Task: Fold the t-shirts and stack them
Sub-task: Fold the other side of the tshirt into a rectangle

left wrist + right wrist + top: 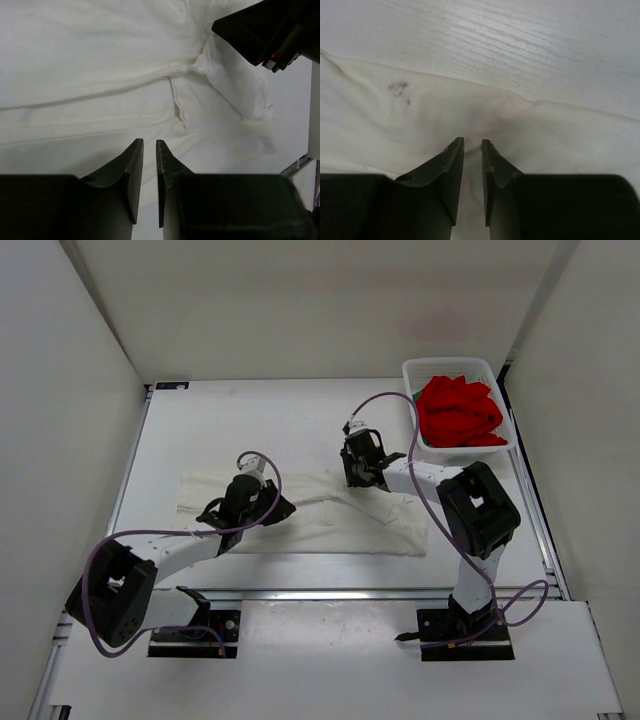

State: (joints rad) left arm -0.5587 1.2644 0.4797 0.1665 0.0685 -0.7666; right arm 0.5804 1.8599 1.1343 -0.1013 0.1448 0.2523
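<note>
White cloth fills the middle of the overhead view: the white t-shirt (330, 525) lies spread across the table (250, 420), wider than it is deep, with loose folds. The left gripper (272, 508) is low over its left half and the right gripper (358, 478) sits at its upper edge, right of centre. The red t-shirt (458, 412) is bunched in the basket (445, 362) at the upper right; a bit of green cloth shows under it at the basket's left edge

From the left wrist, the left gripper (150, 142) shows only a thin slit between its fingers, with the shirt (90, 65) right under the tips. I cannot tell whether any cloth is pinched there. At the upper right of this frame the fabric gathers into a knot under the other arm's dark tool, which has no hold yet

From the right wrist, the right gripper (472, 141) is closed to a narrow slit and the creases of the shirt (395, 125) run in towards its tips, but I judge it does not have the hem yet. A grey smudge (398, 90) marks the cloth at left, and bare table (520, 35) fills the top of the frame

I take this as the first fold on the first shirt. Next I need a sure grip on both sides, then both edges carried over together so the cloth lands square
</note>
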